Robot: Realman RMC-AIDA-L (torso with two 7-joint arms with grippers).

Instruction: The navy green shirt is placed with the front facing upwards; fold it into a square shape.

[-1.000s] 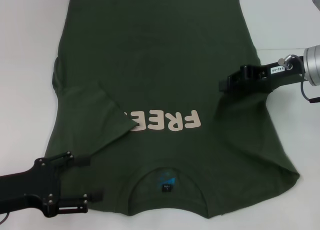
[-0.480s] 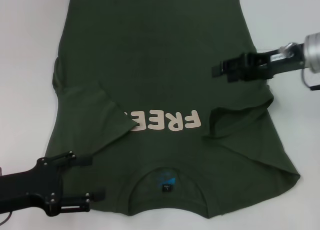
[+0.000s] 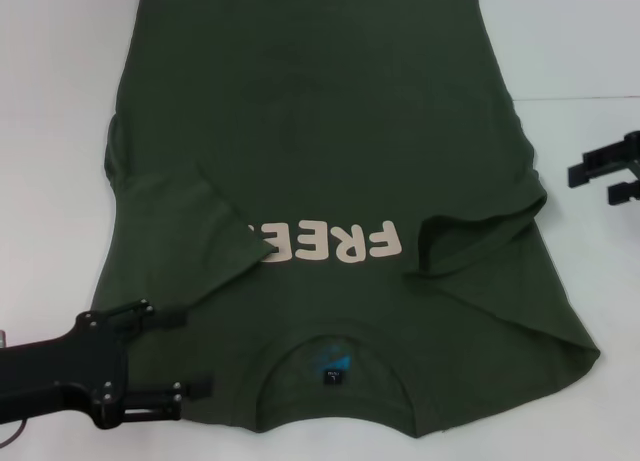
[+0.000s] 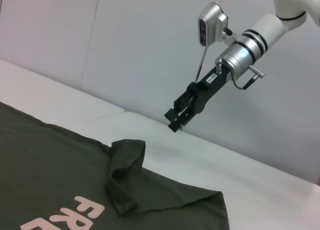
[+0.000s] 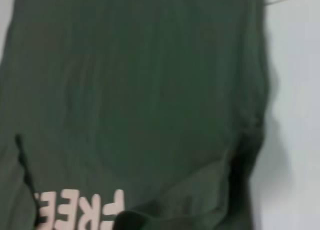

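Fingers spread and empty, the right gripper (image 3: 607, 176) hangs above the bare white table (image 3: 50, 101), beside the navy green shirt (image 3: 330, 141). The left gripper (image 3: 185, 353), also parted, holds nothing and sits over the shirt's shoulder. Both sleeves lie folded inward toward the cream "FREE" lettering (image 3: 335, 243); a plain grey wall (image 4: 125, 45) stands behind.

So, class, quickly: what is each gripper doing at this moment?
Left gripper: open, empty, over the navy green shirt near its collar.
Right gripper: open, empty, off the shirt's side above the white table.
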